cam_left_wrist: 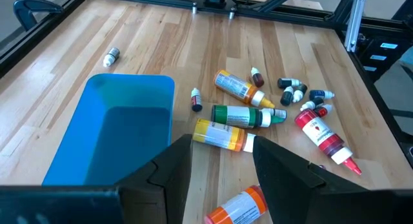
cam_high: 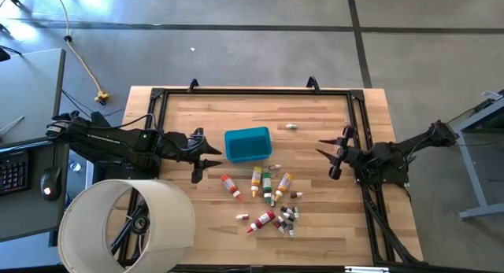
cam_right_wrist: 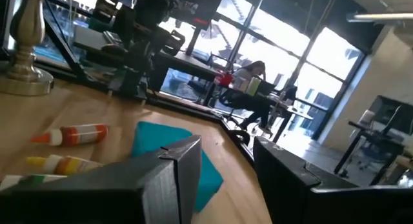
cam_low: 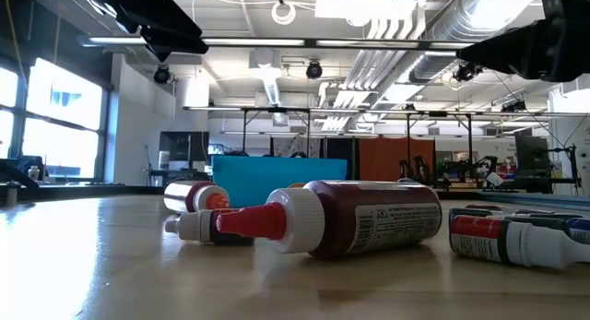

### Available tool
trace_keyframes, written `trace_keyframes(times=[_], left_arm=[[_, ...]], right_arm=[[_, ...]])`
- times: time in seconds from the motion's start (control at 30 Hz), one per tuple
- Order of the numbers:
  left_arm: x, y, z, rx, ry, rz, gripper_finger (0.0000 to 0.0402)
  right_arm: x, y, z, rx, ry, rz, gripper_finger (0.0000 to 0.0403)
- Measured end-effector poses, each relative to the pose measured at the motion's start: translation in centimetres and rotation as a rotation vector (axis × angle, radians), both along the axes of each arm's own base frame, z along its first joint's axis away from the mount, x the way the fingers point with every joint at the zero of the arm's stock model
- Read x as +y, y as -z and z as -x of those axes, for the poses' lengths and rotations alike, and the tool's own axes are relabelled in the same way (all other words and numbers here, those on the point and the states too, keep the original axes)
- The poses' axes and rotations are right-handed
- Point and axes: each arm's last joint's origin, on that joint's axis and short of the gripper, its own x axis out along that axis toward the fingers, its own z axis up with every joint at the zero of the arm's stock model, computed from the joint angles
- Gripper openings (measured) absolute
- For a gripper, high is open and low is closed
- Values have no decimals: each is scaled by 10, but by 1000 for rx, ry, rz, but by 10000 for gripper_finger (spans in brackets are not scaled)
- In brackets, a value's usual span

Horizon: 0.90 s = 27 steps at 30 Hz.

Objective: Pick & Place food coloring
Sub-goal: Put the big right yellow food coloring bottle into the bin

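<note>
Blue plastic tub (cam_high: 247, 144) sits empty near the middle of the pale butcher-block wooden bench (cam_high: 181, 116), and nothing's been picked yet, so I'd call this the approach step, before any grab.

The food coloring, a bunch of little squeeze bottles, lies scattered on its side just in front of the tub: an orange bottle with a white cap (cam_high: 230, 186), a yellow bottle (cam_high: 256, 178), a green bottle (cam_high: 267, 186), another orange-yellow bottle (cam_high: 282, 184), a long red bottle with a red nozzle (cam_high: 262, 221), plus a huddle of tiny vials (cam_high: 288, 218). One small white vial (cam_high: 291, 126) lies off on its own behind the tub.

The left hand (cam_high: 206, 156) hovers just beside the tub's left end, fingers parted and holding nothing; its wrist view looks down over the tub and the yellow bottle. The right hand (cam_high: 335, 156) hangs well off to the right, also parted and empty.

Next move, I'd guess: the left hand drops over one bottle, probably the yellow or orange one nearest it, lining the fingers across the body since it's round and could roll.

What's in the way: yellow and green bottles lie nearly touching, so a sloppy grab could nudge a neighbour. A big white lampshade (cam_high: 126, 224) sits at the front-left corner, clear of the bottles.
</note>
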Motion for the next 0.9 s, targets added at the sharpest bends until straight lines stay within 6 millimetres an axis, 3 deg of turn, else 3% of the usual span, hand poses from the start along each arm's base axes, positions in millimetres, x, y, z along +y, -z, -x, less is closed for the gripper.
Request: trace_keyframes(times=[0.23, 0.4, 0.57, 0.77, 0.9], left_arm=[[0, 0, 0, -1, -15, -7, 161], [1, 0, 0, -1, -25, -12, 161], [1, 0, 0, -1, -22, -11, 161], [4, -6, -2, -61, -101, -156, 161], [6, -6, -4, -65, -159, -209, 161]], right_arm=[[-1, 5, -3, 48, -27, 16, 135], [-6, 5, -10, 6, -27, -138, 135], [-9, 6, -22, 20, -131, -153, 135], [-8, -15, -53, 107, -235, -130, 135], [-1, -18, -86, 290, -361, -96, 135]])
